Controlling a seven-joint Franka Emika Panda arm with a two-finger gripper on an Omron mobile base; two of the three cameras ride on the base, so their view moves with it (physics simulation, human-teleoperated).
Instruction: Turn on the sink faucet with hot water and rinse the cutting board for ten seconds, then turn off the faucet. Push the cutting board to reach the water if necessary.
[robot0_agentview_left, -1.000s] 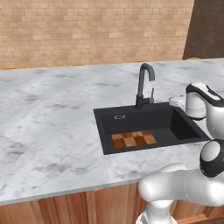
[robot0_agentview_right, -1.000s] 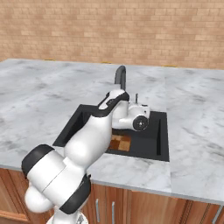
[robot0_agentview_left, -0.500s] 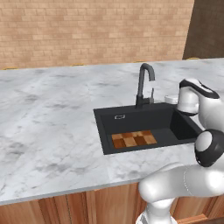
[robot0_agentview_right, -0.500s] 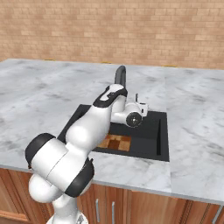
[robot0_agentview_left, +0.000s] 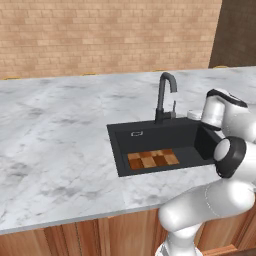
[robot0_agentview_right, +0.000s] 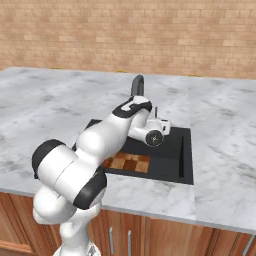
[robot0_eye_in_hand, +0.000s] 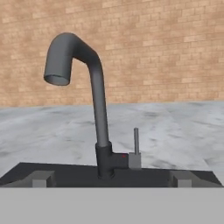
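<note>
**Faucet approach: lever not yet touched**

Faucet work was the step we judged to be in hand. We saw no water at the spout, so the sink faucet (robot0_eye_in_hand: 98, 118) was off and the rinse had not begun. In the hand view we faced the gooseneck head on, its curved spout bending to the left of the picture and its small side lever (robot0_eye_in_hand: 136, 146) standing upright just beside the thick base. Our claw (robot0_eye_in_hand: 111, 180) had its two finger tips set wide apart at the bottom of that view, one to each side of the faucet base, pinching nothing and touching nothing.

From the left base view we placed the cutting board (robot0_agentview_left: 153, 159) flat on the floor of the sink (robot0_agentview_left: 126, 159), against the near wall and left of the faucet line. The spout opened over the back of the basin, and the board lay nearer to us than that point, so we judged that a stream might miss it and a push toward the back might be needed.

In the right base view the wrist hung over the basin, in front of the faucet, with the marble counter (robot0_agentview_right: 60, 100) all around.

Next, we reckoned, the claw had to advance to the lever, set a finger against it, and swing it to the hot side. Which side meant hot we could not tell.
</note>
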